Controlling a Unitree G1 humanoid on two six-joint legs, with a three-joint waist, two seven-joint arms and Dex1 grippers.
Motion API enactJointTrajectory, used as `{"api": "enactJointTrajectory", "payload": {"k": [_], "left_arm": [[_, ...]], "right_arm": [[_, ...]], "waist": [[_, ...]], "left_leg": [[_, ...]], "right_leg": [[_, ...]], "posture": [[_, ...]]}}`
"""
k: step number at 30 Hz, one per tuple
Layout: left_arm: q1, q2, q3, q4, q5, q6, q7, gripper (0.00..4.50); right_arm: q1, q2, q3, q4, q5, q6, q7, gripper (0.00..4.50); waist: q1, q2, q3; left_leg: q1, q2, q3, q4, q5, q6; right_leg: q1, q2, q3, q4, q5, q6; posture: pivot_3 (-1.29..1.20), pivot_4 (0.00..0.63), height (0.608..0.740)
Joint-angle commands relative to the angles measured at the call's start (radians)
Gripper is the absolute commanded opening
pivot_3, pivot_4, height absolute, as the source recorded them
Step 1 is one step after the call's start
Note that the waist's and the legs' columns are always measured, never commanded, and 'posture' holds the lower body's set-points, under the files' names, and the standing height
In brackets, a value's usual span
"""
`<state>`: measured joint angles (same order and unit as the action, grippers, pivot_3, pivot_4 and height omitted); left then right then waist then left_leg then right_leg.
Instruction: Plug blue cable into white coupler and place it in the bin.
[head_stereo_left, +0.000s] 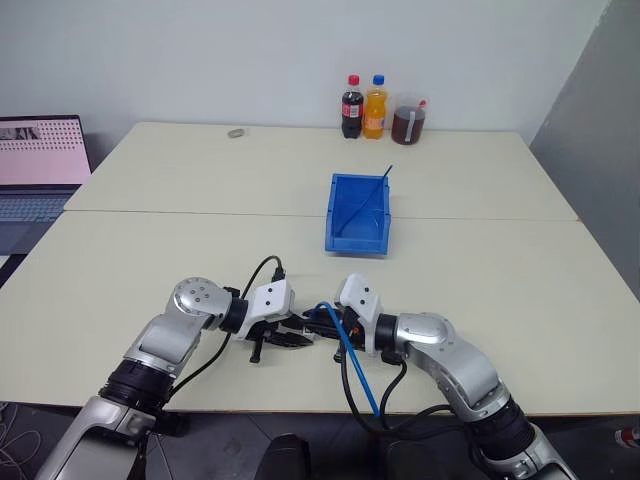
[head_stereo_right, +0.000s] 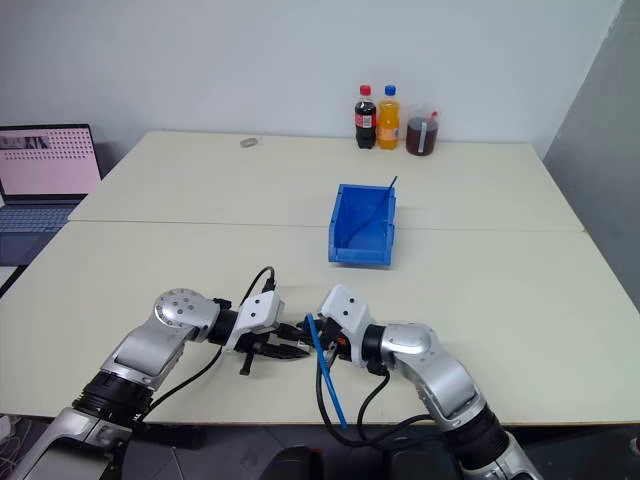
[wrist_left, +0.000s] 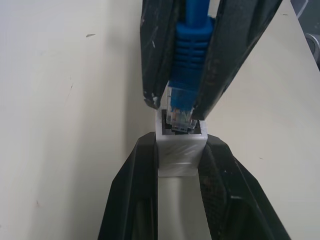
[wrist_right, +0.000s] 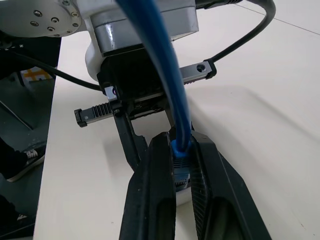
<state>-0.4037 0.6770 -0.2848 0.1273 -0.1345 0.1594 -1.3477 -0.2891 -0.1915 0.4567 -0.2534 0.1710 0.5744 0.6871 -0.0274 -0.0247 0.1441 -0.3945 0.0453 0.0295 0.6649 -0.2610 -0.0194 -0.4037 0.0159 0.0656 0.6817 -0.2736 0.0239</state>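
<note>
Two pale desks (head_stereo_left: 150, 260) butt together along a seam running side to side, with a white wall behind. Both grippers meet close to the near edge, leaving the wide middle and both side edges open. The left gripper (wrist_left: 178, 165) pinches one white coupler (wrist_left: 180, 150), socket facing the right gripper (wrist_left: 181, 102), whose fingers (wrist_right: 155, 195) are pressed on the boot of one blue cable (head_stereo_left: 355, 365). The cable's clear plug (wrist_left: 180, 117) sits at the socket mouth, partly in. The cable's free length hangs over the near edge. One blue bin (head_stereo_left: 358, 213) stands across the seam, well apart from the grippers, a thin blue strand inside it. At the far edge: two bottles (head_stereo_left: 363, 106) and one jug (head_stereo_left: 409, 119). One laptop (head_stereo_left: 35, 165) sits off the left edge. One small grey item (head_stereo_left: 236, 132) lies near the far edge.
</note>
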Motion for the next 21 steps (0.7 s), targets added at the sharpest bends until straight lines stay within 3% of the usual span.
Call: {"api": "enactJointTrajectory", "payload": {"k": [1,15,21], "left_arm": [[-0.002,-0.033,0.006,-0.032,-0.009,0.016,0.042,0.78],[0.015,-0.035,0.033,-0.042,-0.031,0.039,0.029,0.78],[0.022,-0.023,0.032,-0.054,-0.034,0.010,0.006,0.78]], "right_arm": [[0.036,-0.001,0.095,0.063,-0.046,0.062,-0.029,0.12],[0.106,-0.077,0.091,0.098,-0.039,-0.097,0.048,0.12],[0.084,-0.052,0.078,0.124,-0.037,-0.100,0.036,0.12]], "waist": [[0.000,0.001,-0.001],[0.001,0.000,-0.002],[0.000,0.000,-0.002]], "left_leg": [[0.000,0.000,0.000,0.000,0.000,0.000],[0.002,-0.001,0.001,0.000,0.000,0.000],[0.001,0.000,0.002,-0.002,0.000,0.000]], "right_leg": [[0.000,0.000,0.000,0.000,0.000,0.000],[0.001,-0.001,0.001,-0.001,-0.003,-0.005],[0.000,-0.001,0.002,-0.001,-0.003,-0.004]], "posture": [[0.00,0.150,0.740],[0.00,0.150,0.740],[0.00,0.150,0.740]]}}
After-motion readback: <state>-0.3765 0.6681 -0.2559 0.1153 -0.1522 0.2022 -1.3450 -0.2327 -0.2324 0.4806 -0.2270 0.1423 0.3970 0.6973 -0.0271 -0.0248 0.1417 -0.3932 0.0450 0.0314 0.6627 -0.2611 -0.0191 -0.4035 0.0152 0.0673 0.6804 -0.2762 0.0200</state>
